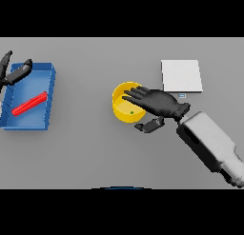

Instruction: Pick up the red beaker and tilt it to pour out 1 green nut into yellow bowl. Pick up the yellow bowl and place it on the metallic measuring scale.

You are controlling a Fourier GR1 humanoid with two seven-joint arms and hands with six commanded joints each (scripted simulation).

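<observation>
The yellow bowl [119, 110] stands at the table's middle with one green nut [132, 112] on its floor. My right hand [159, 102] lies over the bowl's right rim. Its fingers [135, 94] stretch straight across the opening, and the thumb [150, 125] sits outside the front right wall, so the hand is open. The red beaker [29, 103] lies on its side, slanted, in the blue tray [51, 97] at the left. Open too, my left hand [14, 74] hovers over the tray's far left corner. The metallic scale [181, 75] rests behind and to the right of the bowl.
The scale has a small display tab [182, 94] on its near edge, just behind my right wrist. My right forearm [212, 146] slants in from the lower right.
</observation>
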